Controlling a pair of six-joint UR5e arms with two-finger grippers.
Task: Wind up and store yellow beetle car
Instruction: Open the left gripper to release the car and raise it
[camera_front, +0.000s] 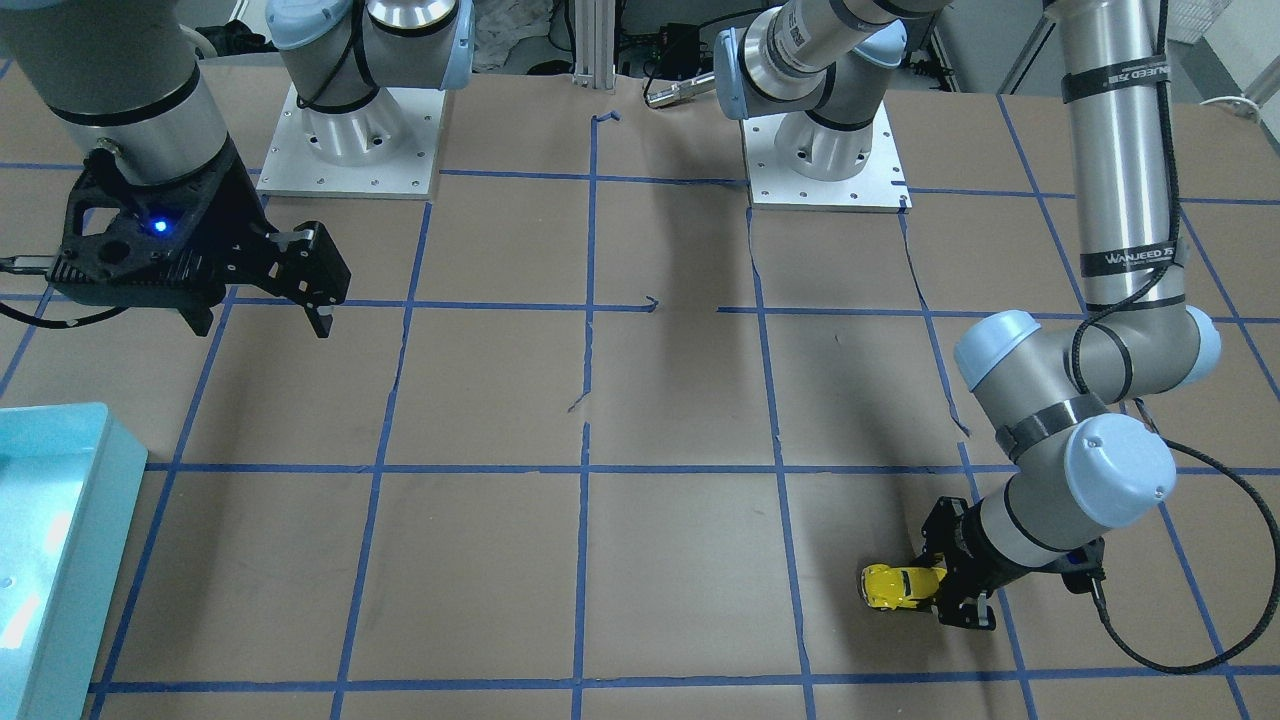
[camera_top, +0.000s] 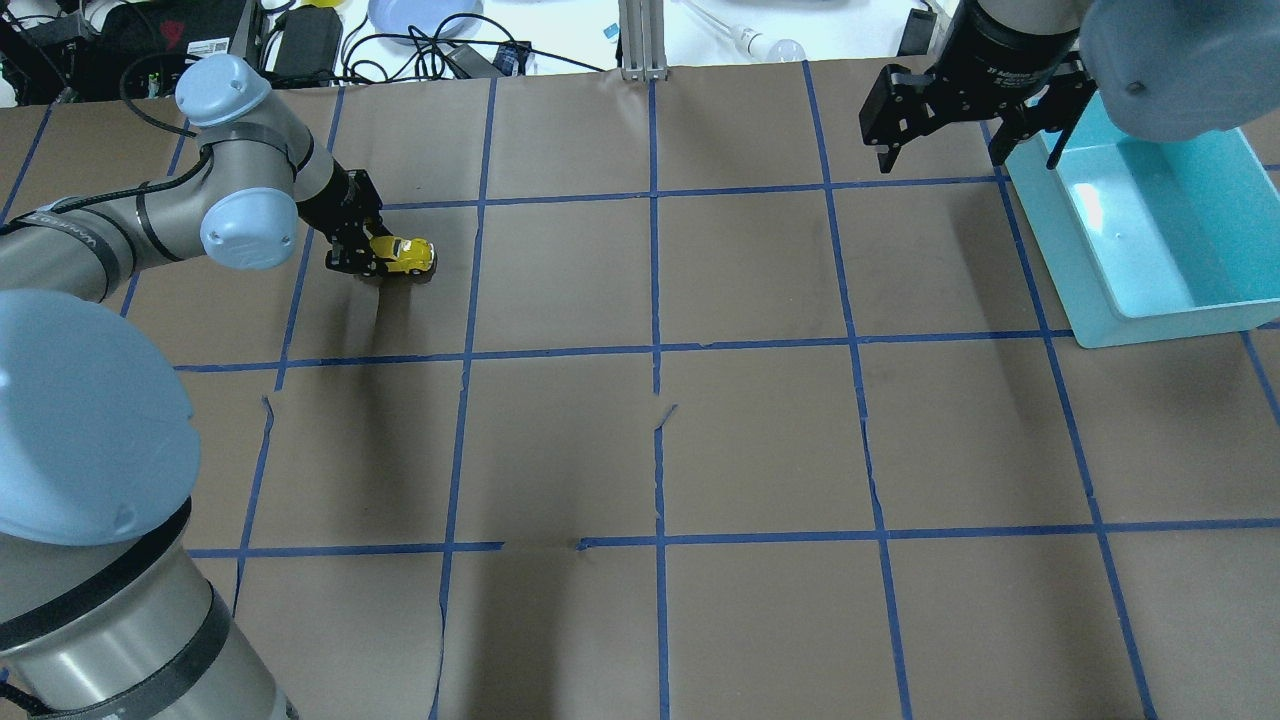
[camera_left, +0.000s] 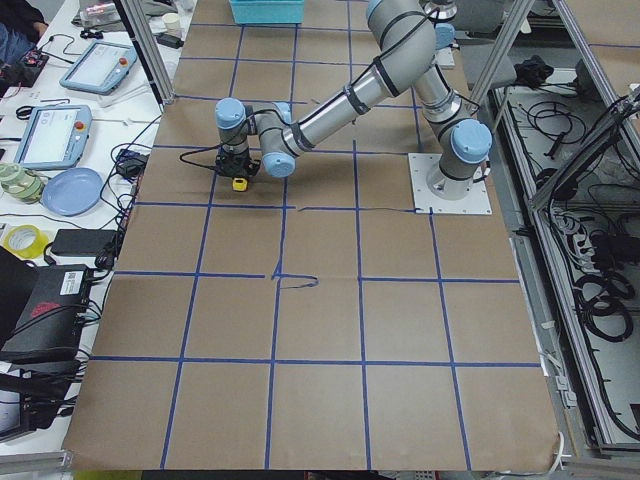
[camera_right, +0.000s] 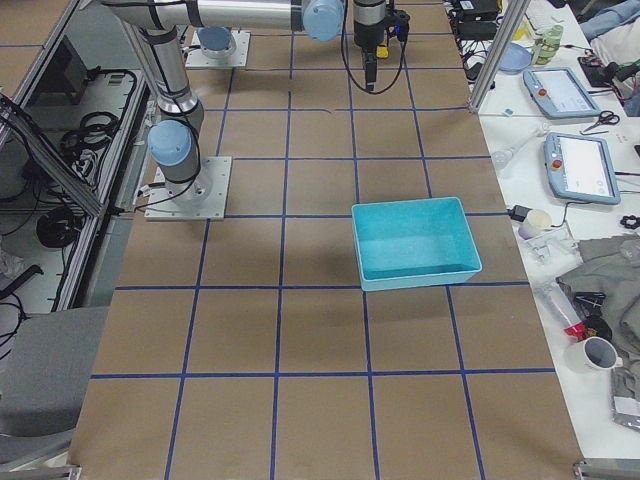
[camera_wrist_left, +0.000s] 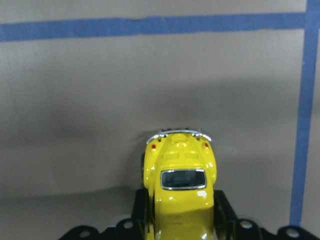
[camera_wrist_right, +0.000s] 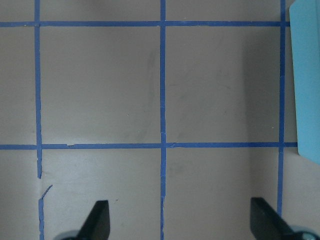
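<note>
Grip first, from the front-facing view: the left gripper (camera_front: 940, 588) is pinching the yellow beetle car (camera_front: 895, 585) by one end, low over the brown paper on the robot's left side. The right gripper (camera_front: 262, 322) hangs spread and bare near the teal bin (camera_front: 60, 520). The overhead view agrees: the car (camera_top: 403, 255) pokes out of the left fingers, well apart from the bin (camera_top: 1150, 230) across the table. From the left end the car (camera_left: 240, 183) is a yellow speck under the near wrist. The right-end view shows the bin (camera_right: 415, 240) beside the raised right arm, with the car partly showing at the top of this view. The left wrist camera shows both black fingers (camera_wrist_left: 142, 210) clamped on the car's flanks, its rear window and tail lamps pointing away; I cannot tell whether the wheels press on the paper. The right wrist camera shows widely parted tips and the bin's edge. By my reading the grasp is done. Winding cannot be confirmed, and carrying the car to the bin remains.
</note>
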